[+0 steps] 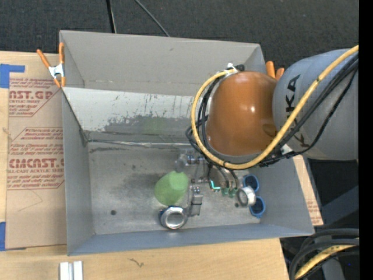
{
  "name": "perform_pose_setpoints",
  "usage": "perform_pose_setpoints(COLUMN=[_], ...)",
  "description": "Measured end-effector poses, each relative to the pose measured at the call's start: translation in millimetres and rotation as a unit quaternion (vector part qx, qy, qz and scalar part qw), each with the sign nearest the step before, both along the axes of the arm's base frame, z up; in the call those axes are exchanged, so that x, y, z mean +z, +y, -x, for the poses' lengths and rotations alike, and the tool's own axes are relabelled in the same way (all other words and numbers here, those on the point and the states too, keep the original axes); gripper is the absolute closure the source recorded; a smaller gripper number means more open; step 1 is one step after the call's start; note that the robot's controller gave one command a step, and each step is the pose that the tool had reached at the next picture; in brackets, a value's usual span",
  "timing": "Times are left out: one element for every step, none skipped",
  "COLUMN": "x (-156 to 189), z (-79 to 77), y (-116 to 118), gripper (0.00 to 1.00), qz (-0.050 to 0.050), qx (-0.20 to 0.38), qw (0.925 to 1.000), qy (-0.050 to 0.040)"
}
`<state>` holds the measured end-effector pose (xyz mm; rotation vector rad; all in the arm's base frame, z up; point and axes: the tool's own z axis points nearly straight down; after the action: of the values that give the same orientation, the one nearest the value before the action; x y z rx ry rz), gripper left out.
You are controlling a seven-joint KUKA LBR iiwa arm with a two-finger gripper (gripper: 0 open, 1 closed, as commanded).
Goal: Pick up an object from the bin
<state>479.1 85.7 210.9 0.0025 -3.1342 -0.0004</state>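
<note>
Front-centre of bin (116, 57): pincer (195, 202) just right of green cup (171, 188).
Cup axis: cannot tell.
Pincer state: cannot tell.
Nearby: silver tin (173, 217).

Setting was logged as a robotics lab test cell. A grey sheet-metal bin with sloped walls (116, 63) sat beneath a large grey KUKA-branded industrial arm (326, 109), which had a glossy orange wrist cover (239, 112) and looped yellow cables (200, 98). Dark carpet flooring (262, 10) lay behind the bin.
</note>
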Motion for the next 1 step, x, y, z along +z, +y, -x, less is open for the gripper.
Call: perform_pose_setpoints(x=[-107.8], z=[-31.9], y=[1.5], gripper=[0.00], qz=[-0.002], qx=[0.081], qw=[0.9966], qy=[-0.0176])
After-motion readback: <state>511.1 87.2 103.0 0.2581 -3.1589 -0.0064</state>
